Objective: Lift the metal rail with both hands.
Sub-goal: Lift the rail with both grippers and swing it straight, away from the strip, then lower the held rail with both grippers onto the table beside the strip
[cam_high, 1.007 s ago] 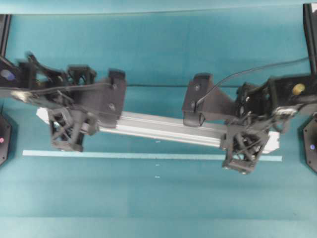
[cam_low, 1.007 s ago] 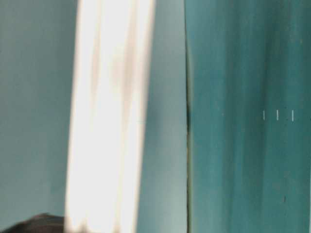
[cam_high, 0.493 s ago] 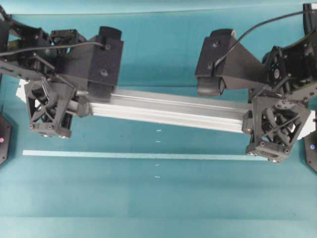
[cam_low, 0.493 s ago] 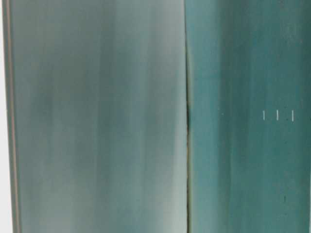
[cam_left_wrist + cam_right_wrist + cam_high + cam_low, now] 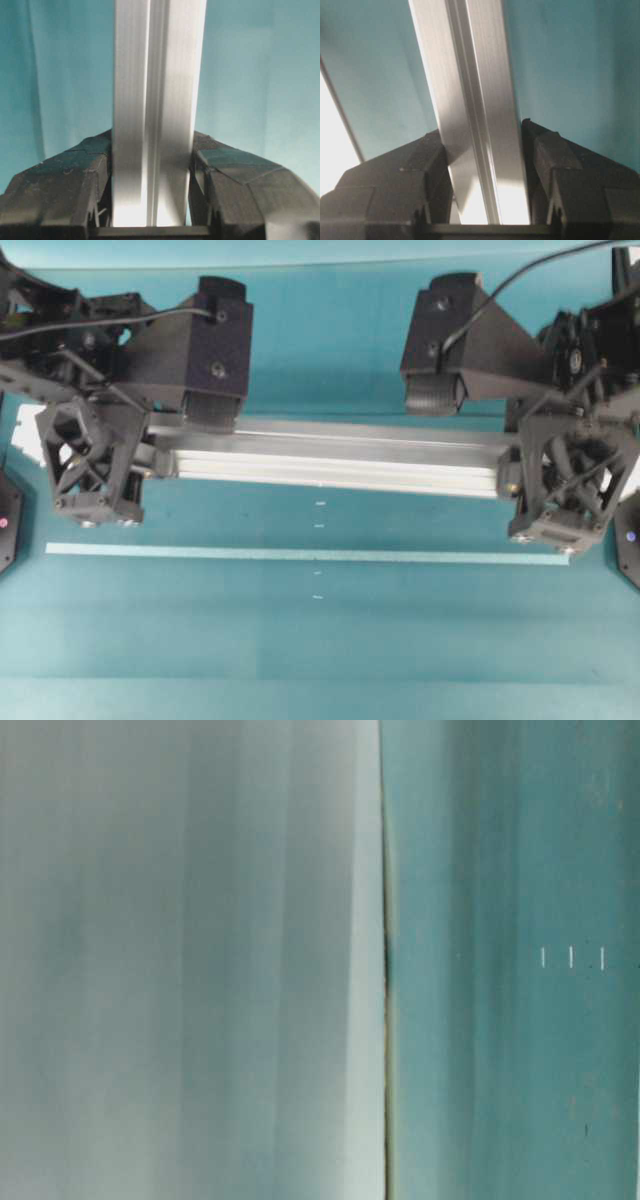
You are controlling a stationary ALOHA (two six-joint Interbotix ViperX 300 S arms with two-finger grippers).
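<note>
Probably a robotics lab: a bare teal tabletop [image 5: 330, 650] with a pale tape strip [image 5: 300, 554] and two black robot arms over it

Silver-grey grooved metal rail [image 5: 335, 460], black lattice-patterned pincers, teal table [image 5: 330, 640], pale tape strip [image 5: 300, 554]

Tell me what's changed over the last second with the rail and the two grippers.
The metal rail has moved up the overhead view, away from the tape strip, and swung from a slant to nearly level; it also looks larger. The left gripper and right gripper moved with it. At table level, the bright rail is gone from view. Both grippers stay clamped on the rail; the tape strip has not moved.
</note>
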